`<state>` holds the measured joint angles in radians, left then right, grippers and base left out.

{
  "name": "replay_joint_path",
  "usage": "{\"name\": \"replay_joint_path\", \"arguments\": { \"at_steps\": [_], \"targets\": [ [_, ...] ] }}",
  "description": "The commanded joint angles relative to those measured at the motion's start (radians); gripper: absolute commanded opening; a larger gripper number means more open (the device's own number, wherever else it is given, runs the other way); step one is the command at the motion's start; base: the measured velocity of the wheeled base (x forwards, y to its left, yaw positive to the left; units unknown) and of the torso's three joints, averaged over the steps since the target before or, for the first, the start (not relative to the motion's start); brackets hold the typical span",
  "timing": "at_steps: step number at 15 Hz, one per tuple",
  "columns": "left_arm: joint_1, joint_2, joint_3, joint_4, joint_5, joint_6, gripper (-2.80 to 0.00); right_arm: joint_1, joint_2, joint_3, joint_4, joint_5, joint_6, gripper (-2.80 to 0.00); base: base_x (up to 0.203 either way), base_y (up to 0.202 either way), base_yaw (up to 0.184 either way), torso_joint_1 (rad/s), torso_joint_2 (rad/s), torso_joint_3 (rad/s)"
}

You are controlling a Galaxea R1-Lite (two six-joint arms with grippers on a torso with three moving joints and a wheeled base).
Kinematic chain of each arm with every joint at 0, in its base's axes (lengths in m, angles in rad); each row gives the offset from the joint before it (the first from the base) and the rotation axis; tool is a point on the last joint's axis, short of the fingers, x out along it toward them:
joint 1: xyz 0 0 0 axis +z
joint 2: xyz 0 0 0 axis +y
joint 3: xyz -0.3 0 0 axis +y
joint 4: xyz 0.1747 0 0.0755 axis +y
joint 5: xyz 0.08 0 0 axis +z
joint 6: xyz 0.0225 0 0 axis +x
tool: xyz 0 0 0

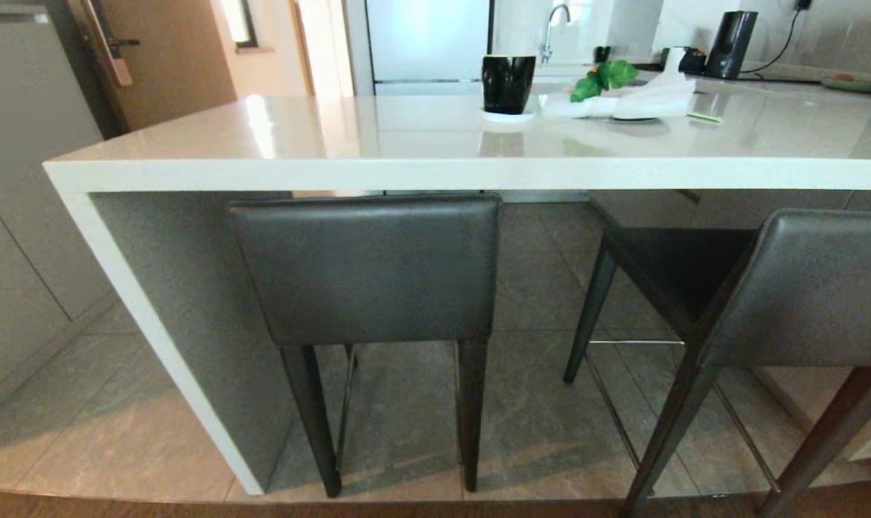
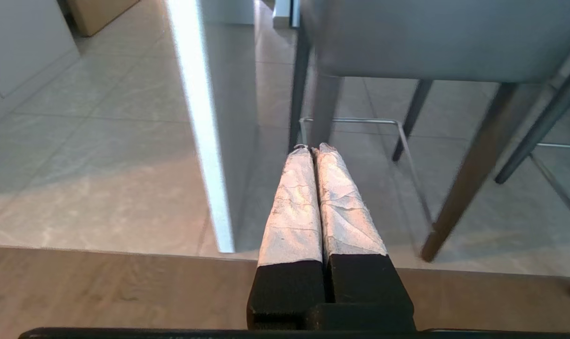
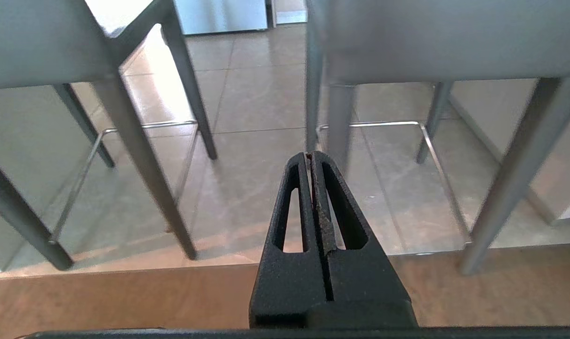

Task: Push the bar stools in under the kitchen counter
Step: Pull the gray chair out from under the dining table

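The kitchen counter [image 1: 435, 173] is a thick white slab with a white side panel [image 1: 154, 345] on its left end. The left bar stool [image 1: 367, 266] stands with its dark grey backrest right below the slab's edge, its seat hidden underneath. The right bar stool [image 1: 816, 288] stands farther out towards me, and its dark seat [image 1: 683, 266] shows. Neither gripper is in the head view. My left gripper [image 2: 311, 148] is shut and empty, low before the left stool [image 2: 435, 37] and the panel [image 2: 204, 141]. My right gripper [image 3: 311, 154] is shut and empty, facing the gap between the left stool [image 3: 30, 42] and the right stool [image 3: 445, 37].
On the counter stand a black mug [image 1: 508, 83], a white cloth with green leaves [image 1: 622, 101] and a black kettle [image 1: 730, 43]. Grey cabinets [image 1: 18, 216] line the left side. Wood flooring [image 2: 101, 292] meets the grey tiles just before the stools' legs.
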<state>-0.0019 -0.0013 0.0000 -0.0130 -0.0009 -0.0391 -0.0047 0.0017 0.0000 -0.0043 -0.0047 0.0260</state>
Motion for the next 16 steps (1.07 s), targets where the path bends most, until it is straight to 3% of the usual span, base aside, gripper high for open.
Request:
{"name": "replay_joint_path", "arguments": {
  "at_steps": [1, 9, 16],
  "targets": [
    [0.0, 0.001, 0.003, -0.001, 0.0, -0.001, -2.8, 0.0, 0.001, 0.0, 0.001, 0.0, 0.0, -2.8, 0.0, 0.196, -0.001, 0.002, 0.0, -0.002],
    [0.0, 0.001, 0.002, -0.001, 0.0, -0.001, -2.8, 0.0, 0.001, 0.0, 0.0, 0.0, 0.0, -2.8, 0.0, 0.192, 0.0, 0.003, 0.0, 0.003],
    [0.002, 0.001, 0.002, -0.001, 0.0, -0.001, -2.8, 0.0, 0.0, 0.0, 0.001, 0.0, 0.0, -2.8, 0.0, 0.014, -0.001, 0.0, 0.0, 0.0]
  ]
}}
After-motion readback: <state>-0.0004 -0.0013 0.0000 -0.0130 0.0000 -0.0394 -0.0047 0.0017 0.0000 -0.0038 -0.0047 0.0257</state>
